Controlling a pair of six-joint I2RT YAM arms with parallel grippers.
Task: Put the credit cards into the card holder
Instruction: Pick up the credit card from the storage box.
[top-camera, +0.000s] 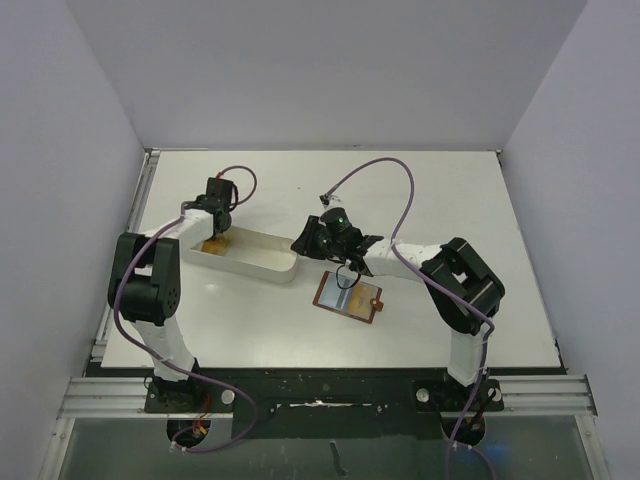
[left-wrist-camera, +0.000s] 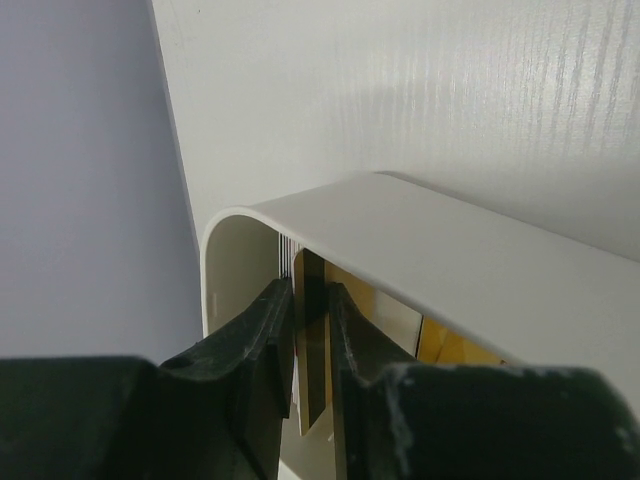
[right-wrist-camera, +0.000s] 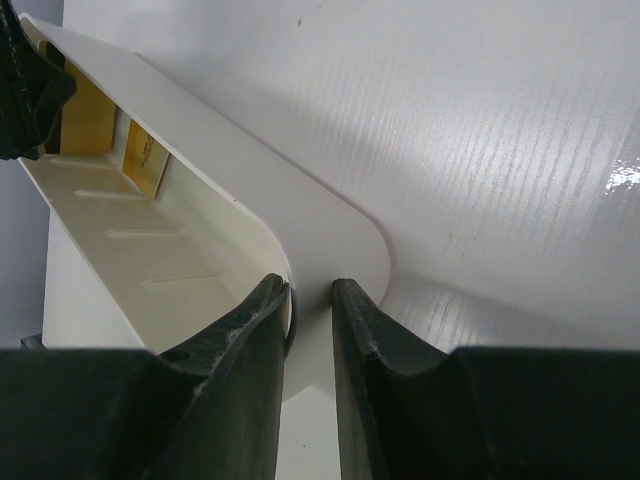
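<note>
Two holds we note: left gripper (left-wrist-camera: 310, 290) jaws pinch the yellow-orange credit card (left-wrist-camera: 311, 350), presumably for lifting; right gripper (right-wrist-camera: 310, 290) jaws clamp the white tray (right-wrist-camera: 200, 130) steady at its three-o'clock end.

Yellow card (left-wrist-camera: 310, 350) mostly hidden by left end effector (left-wrist-camera: 310, 290), white tray (left-wrist-camera: 450, 240) cut off at frame edge
</note>
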